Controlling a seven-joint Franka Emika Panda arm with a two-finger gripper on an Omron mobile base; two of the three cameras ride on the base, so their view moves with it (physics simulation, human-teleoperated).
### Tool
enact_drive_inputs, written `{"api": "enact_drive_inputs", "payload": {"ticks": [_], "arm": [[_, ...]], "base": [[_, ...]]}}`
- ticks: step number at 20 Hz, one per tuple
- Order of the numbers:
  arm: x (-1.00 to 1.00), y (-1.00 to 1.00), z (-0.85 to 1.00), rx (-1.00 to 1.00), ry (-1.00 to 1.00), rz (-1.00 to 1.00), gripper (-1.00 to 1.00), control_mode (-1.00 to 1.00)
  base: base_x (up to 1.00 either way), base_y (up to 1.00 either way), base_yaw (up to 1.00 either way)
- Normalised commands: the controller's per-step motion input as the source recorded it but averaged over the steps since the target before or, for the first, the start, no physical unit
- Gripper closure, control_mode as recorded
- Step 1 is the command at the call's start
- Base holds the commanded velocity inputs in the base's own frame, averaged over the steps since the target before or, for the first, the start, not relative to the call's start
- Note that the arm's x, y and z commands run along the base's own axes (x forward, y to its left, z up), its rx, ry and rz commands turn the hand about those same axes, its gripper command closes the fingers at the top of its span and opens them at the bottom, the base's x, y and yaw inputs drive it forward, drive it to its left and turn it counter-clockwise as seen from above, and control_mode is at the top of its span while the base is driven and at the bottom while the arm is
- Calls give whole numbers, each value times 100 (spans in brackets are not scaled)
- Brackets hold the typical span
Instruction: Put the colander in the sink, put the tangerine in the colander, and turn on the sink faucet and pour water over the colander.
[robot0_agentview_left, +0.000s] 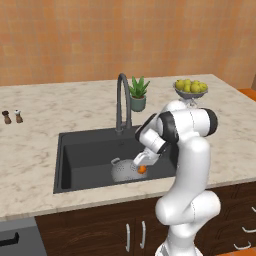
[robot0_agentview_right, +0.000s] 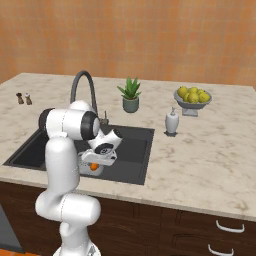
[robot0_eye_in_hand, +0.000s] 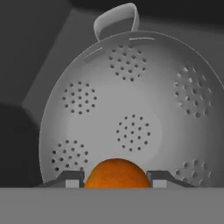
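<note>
One gripper (robot0_eye_in_hand: 116, 180) clamped on tangerine (robot0_eye_in_hand: 116, 173) | hung directly above colander (robot0_eye_in_hand: 131, 113) bowl in sink (robot0_agentview_left: 90, 150) | release path lay straight down

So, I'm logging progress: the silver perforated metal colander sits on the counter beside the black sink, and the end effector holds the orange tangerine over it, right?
Not quite. The silver perforated metal colander sits inside the matte black rectangular sink, not on the counter; the left base view shows it. The rest stands: the end effector holds the small round orange tangerine over it.
</note>
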Motion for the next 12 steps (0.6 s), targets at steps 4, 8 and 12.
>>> {"api": "enact_drive_inputs", "payload": {"ticks": [4,8,12], "arm": [[20,0,-26,0,2,0,100,-100],[20,0,-28,0,4,0,100,-100],[24,0,-23,0,1,0,100,-100]], "base": [[0,0,0],[0,0,0],[0,0,0]]}}
